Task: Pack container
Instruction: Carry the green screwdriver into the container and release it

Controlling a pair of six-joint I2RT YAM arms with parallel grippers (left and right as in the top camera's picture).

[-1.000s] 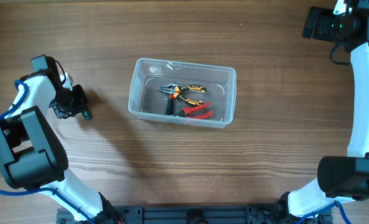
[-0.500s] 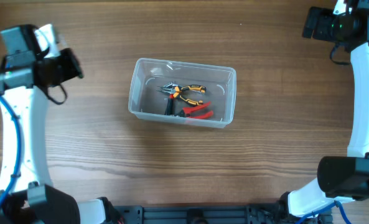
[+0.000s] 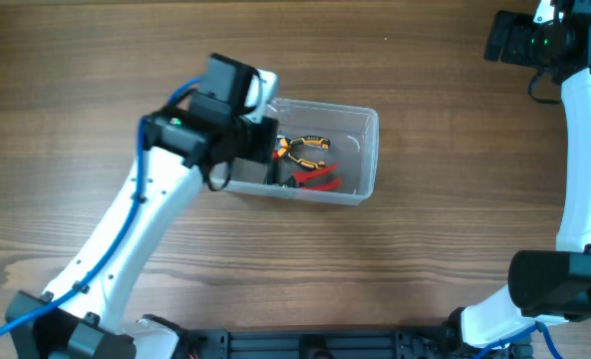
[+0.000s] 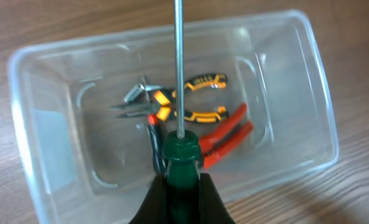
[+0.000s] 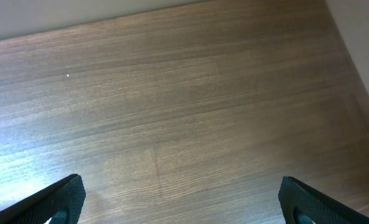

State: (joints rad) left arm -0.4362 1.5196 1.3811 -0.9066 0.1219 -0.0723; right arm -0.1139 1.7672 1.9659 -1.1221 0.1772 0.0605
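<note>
Overhead: the container (image 3: 355, 135) sits near the middle of the wooden surface (image 3: 454, 249), long side running left to right. The left arm (image 3: 146, 209) reaches across from the lower left, and its wrist covers the container's left end. Left wrist view: left jaws are clamped on the green handle of a screwdriver (image 4: 180, 160). The bare metal shaft runs up and out of the top of the view and lies over the container's interior. Whether the tip touches anything cannot be told. Inside the container lie yellow-and-black-handled pliers (image 4: 200, 116) and, just beside them, a red-handled tool (image 3: 320, 180), type not resolvable. Both rest on the floor of the tub with handles toward its right end. The right arm (image 3: 584, 140) is at the far right edge, its wrist at the top right corner, well apart from the container. Right wrist view: right jaws are spread wide and hold nothing, fingertips (image 5: 63, 196) at the frame's lower corners over bare wood.
</note>
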